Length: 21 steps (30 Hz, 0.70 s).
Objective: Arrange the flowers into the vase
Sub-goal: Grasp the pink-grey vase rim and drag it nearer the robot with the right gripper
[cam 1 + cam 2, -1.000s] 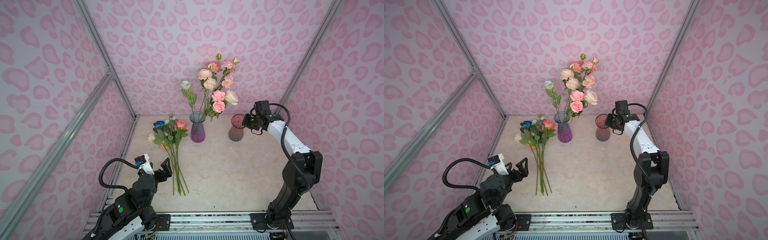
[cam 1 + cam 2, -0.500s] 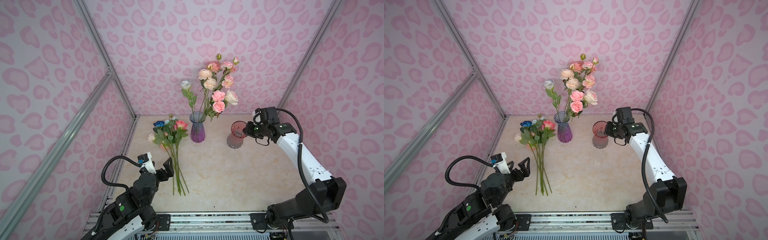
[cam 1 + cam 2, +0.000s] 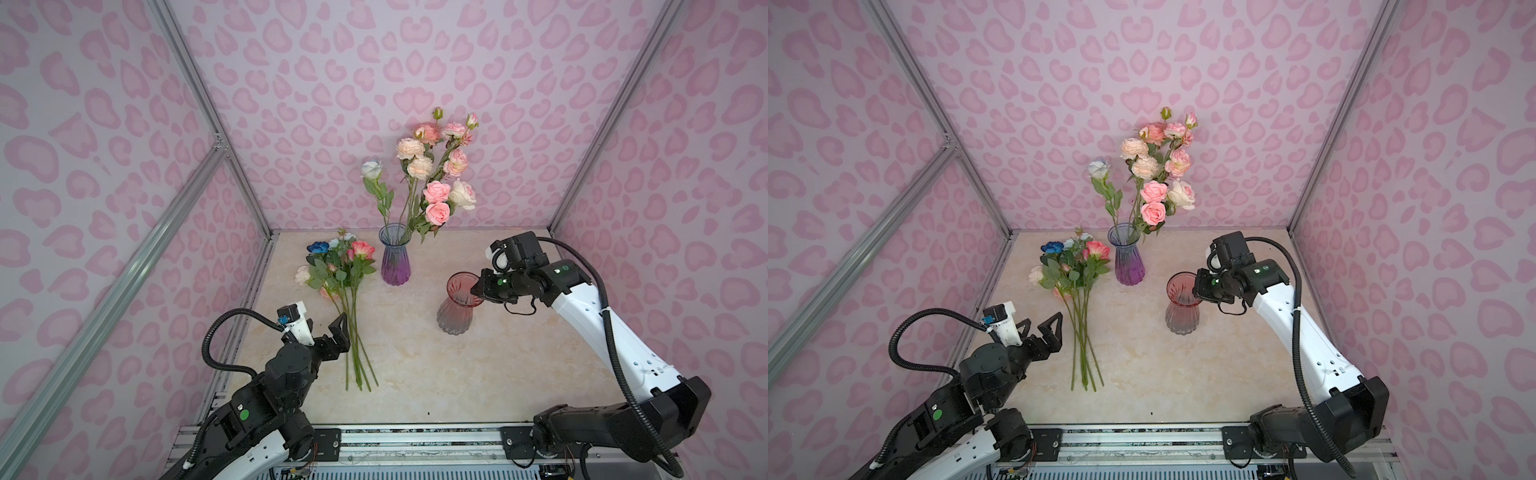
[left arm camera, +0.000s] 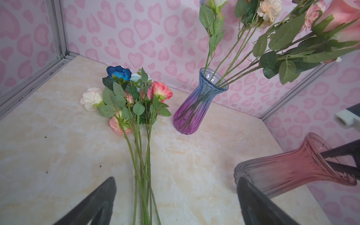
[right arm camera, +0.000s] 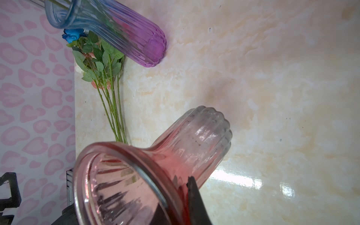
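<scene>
Left gripper point(image 3: 1040, 322) gapes wide and holds nothing, well above the near part of the table point(image 3: 478, 374). The bunch point(image 3: 1082, 320) of loose flowers lies flat just ahead of it and a little to its inner side. It is close by the nearer fingertip but apart from it in the top right view. In the left wrist view the stems run straight forward between the two spread fingers point(image 4: 97, 204). Long axis: cut ends nearest this hand, blooms at the far end toward the back wall, roughly in line with the gripper's reach, so the jaws stand across the stems. Several stems overlap, and my guess is that taking one alone will need care. Right gripper point(image 3: 478, 291) is pinched tight on the rim of the pink vase point(image 3: 455, 313). The vase leans, and whether its base touches the table I cannot tell. That hand is well apart from the bunch, so the left arm is plainly the nearer for a pick. Purple vase point(image 3: 395, 262) stands upright beyond the blooms, farther again from the left hand, carrying a tall bouquet point(image 3: 432, 195) of pink, peach and cream. Table: cream marble look, glossy, a few dark specks. Walls point(image 3: 291, 83) all round: pink heart print, with aluminium frame bars point(image 3: 219, 143).
</scene>
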Each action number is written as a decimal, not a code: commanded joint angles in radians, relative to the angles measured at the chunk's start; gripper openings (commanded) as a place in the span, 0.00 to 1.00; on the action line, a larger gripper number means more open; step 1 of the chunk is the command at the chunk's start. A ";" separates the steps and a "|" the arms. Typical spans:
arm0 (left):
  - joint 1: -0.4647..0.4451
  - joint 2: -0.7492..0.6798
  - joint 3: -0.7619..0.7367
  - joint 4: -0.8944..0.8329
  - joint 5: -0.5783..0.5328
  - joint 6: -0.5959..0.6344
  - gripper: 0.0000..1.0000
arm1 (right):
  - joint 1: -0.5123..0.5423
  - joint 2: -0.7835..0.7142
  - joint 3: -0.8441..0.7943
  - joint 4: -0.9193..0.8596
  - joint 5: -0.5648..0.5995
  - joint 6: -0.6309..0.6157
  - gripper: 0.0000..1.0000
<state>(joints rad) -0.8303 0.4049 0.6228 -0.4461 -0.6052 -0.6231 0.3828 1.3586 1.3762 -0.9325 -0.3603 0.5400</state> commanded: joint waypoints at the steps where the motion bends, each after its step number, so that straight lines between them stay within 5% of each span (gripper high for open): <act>1: 0.001 0.013 0.013 0.030 0.007 0.009 0.98 | 0.019 0.019 0.000 0.025 -0.039 0.034 0.00; 13: 0.001 0.058 0.033 0.035 0.010 -0.001 0.98 | 0.076 0.065 -0.052 0.087 -0.047 0.075 0.00; 21: 0.001 0.030 0.038 0.024 -0.032 -0.003 0.97 | 0.077 0.112 -0.036 0.076 -0.046 0.058 0.31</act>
<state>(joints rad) -0.8303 0.4465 0.6437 -0.4393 -0.6033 -0.6270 0.4583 1.4601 1.3334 -0.8806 -0.3962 0.6090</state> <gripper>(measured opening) 0.971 0.314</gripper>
